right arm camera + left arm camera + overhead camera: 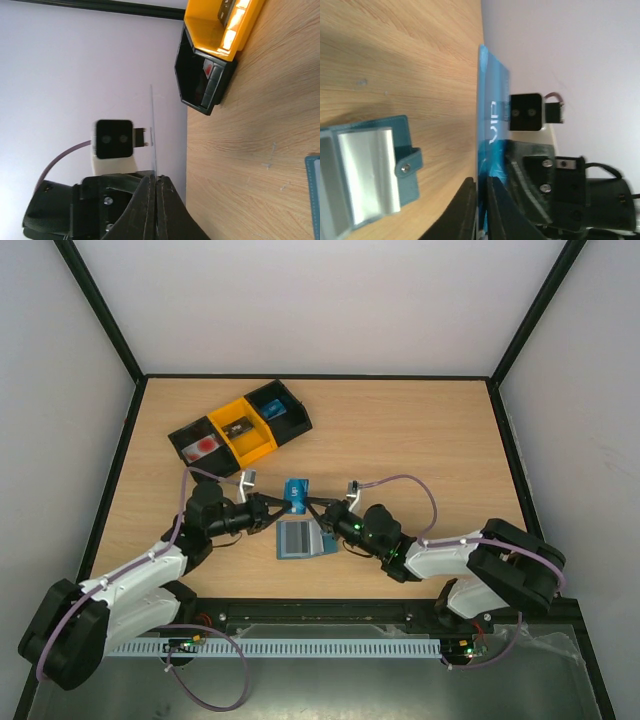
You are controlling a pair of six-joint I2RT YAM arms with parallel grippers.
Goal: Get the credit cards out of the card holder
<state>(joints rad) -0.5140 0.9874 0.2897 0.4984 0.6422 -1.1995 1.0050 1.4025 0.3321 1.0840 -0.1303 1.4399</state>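
Card (295, 489), blue, gripped from both sides: left claw (284, 503) clamped on one edge, right claw (309, 506) clamped on the opposite edge. Wallet (297, 539) lies open on table (420, 440) nearby.

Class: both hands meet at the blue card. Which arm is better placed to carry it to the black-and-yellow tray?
Probably the left. Both the left hand and the right hand pinch the blue card, but the tray sits on the left arm's side of the table.

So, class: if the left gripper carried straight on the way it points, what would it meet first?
The left gripper pinches the blue credit card, so that comes first; just beyond, probably the right gripper, holding the same card's opposite side.
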